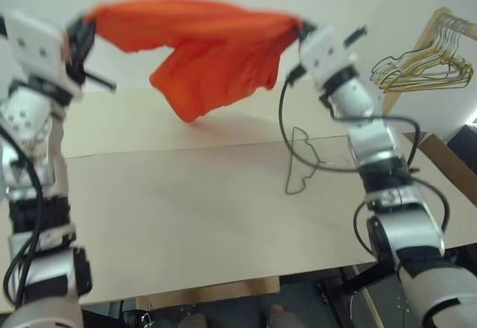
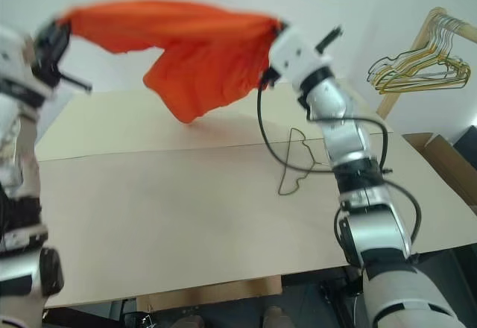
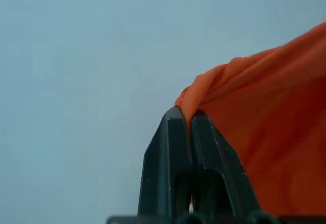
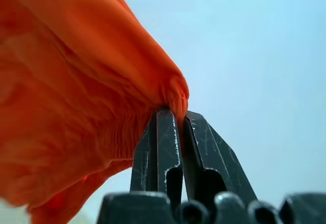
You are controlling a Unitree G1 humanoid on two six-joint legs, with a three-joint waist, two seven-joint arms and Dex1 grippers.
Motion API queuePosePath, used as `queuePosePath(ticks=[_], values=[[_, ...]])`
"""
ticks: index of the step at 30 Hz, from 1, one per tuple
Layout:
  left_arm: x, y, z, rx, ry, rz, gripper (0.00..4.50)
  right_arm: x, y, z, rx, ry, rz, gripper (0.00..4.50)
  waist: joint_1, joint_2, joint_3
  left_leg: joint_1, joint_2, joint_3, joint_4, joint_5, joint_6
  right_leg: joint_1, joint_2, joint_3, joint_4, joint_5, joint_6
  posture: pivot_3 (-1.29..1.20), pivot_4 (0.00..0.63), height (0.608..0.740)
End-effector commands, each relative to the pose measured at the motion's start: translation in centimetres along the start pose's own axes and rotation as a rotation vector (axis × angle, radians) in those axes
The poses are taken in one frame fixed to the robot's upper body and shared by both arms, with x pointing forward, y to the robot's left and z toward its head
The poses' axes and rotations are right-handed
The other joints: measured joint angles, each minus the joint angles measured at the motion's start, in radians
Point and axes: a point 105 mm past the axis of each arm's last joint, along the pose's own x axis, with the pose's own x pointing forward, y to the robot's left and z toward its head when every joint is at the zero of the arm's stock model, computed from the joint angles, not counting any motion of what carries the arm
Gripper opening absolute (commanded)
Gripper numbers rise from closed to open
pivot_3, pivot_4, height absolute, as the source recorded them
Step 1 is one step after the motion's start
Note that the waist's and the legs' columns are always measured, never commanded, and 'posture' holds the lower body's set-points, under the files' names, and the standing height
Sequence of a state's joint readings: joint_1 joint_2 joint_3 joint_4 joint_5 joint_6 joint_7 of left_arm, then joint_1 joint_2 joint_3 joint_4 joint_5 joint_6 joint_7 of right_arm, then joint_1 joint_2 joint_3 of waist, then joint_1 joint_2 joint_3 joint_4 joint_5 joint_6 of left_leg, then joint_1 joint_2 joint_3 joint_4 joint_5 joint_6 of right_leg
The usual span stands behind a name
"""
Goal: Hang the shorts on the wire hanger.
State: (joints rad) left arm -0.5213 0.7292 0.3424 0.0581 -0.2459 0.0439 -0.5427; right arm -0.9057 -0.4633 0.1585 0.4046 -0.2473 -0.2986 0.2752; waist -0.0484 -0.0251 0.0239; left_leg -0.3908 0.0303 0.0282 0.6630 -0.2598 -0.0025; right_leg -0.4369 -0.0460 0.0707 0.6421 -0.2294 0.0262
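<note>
Both pincers point(image 3: 186, 116) point(image 4: 175, 113) clamp shorts point(image 1: 212, 52) aloft; head views add wire hanger point(image 1: 299, 165), seemingly flat on table point(image 1: 186, 216).

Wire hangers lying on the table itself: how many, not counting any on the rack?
1. A single dark wire hanger lies flat on the table, beside the right arm. The bunch of hangers hangs on the wooden rack off the table's right side.

bright orange shorts point(image 1: 209, 52), gold hangers point(image 1: 428, 67), tan table point(image 1: 186, 224).

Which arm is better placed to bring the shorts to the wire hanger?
Right. Both claws pinch the shorts aloft, but the right claw is nearer the wire hanger lying beside that arm.
</note>
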Motion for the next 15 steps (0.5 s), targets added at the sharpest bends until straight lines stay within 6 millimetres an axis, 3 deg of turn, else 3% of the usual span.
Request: queuePosePath(ticks=[1, 5, 7, 10, 15], values=[[-4.1, -2.4, -1.1, 0.033, 0.092, -0.214, 0.01, -2.5, 4.3, 1.0, -0.026, -0.058, 0.231, 0.00, -0.007, 0.000, 0.000, 0.000, 0.001, 0.001, 0.000, 0.000, 0.000, 0.000, 0.001, 0.000, 0.000, 0.000, 0.000, 0.05, 0.000, 0.740], [-9.4, -6.9, -5.5, 0.001, 0.319, -0.462, 0.01, -6.0, 9.7, -0.7, -0.027, -0.002, 0.470, 0.00, 0.001, 0.000, 0.001, 0.008, 0.001, 0.003, 0.001, 0.001, 0.003, 0.005, 0.002, 0.000, 0.001, 0.001, -0.002, 0.06, 0.000, 0.740], [-11.5, -8.5, -7.5, 0.030, 0.416, -0.552, 0.01, -7.7, 11.8, -1.5, -0.066, 0.013, 0.588, 0.00, 0.006, 0.000, 0.002, 0.021, 0.003, 0.004, 0.001, 0.002, 0.004, 0.016, 0.004, -0.001, 0.001, 0.000, -0.004, 0.07, 0.000, 0.740], [-13.8, -10.1, -9.0, 0.056, 0.502, -0.663, 0.01, -9.3, 13.1, -2.0, -0.081, 0.016, 0.712, 0.00, 0.014, 0.001, 0.003, 0.029, 0.003, 0.005, 0.000, 0.005, 0.008, 0.023, 0.004, -0.001, 0.002, -0.005, 0.001, 0.07, 0.000, 0.740], [-17.3, -11.4, -9.3, 0.030, 0.596, -0.844, 0.01, -12.6, 13.7, -1.4, -0.050, -0.011, 0.958, 0.00, 0.015, 0.000, 0.004, 0.038, 0.004, 0.006, -0.002, 0.004, 0.008, 0.031, 0.004, -0.001, 0.001, -0.008, -0.001, 0.06, 0.000, 0.740]])
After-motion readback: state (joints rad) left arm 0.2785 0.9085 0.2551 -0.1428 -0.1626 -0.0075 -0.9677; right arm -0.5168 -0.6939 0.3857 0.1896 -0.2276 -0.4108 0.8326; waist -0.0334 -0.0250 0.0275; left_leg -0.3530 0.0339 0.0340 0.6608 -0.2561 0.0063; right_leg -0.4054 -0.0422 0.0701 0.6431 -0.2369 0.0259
